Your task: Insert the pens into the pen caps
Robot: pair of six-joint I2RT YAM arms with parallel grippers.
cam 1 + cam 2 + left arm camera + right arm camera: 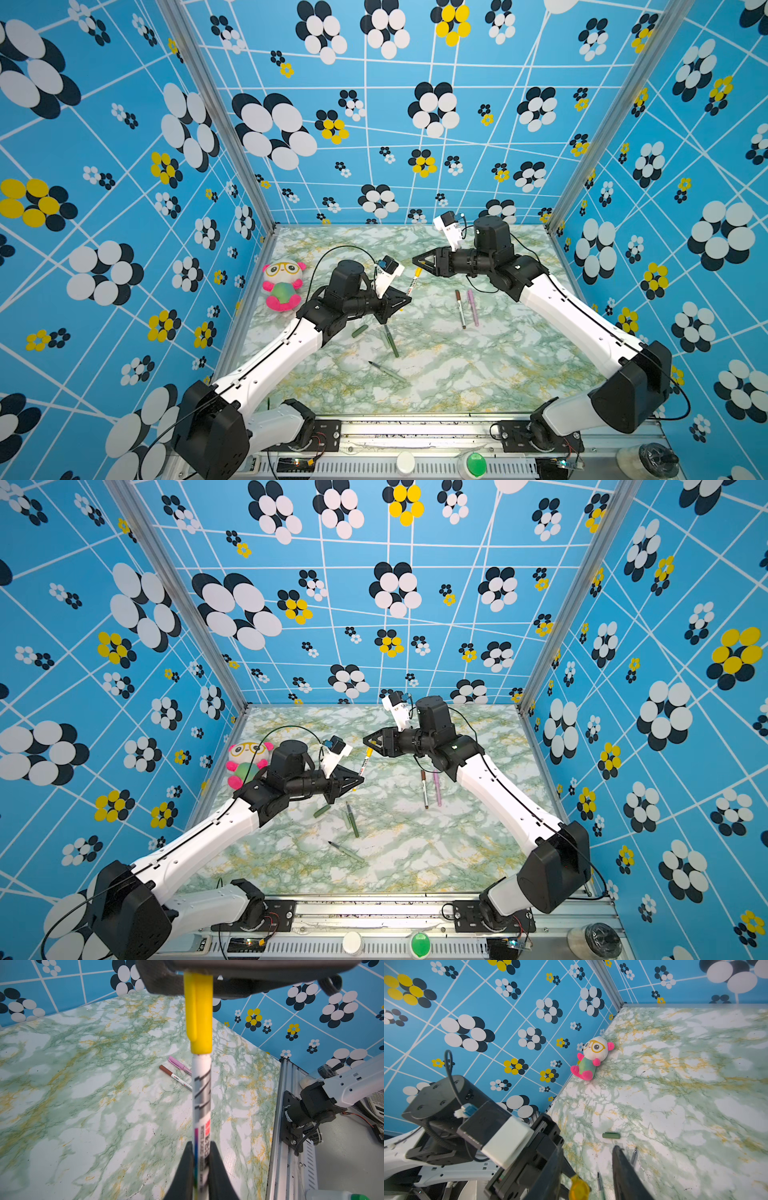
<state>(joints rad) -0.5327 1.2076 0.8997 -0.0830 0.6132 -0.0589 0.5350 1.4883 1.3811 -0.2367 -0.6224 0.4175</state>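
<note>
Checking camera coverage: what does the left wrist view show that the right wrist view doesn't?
Only left wrist: the white pen barrel, plus the pink pen and brown pen lying on the table. Only right wrist: the plush toy and a loose green cap. Both: the yellow cap and the marbled table.

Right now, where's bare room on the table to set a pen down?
Bare: the front of the marble table between the pale green pen and the right arm; also the back strip behind the plush panda. Crowded: around the dark green pen and green cap near the left hand.
</note>
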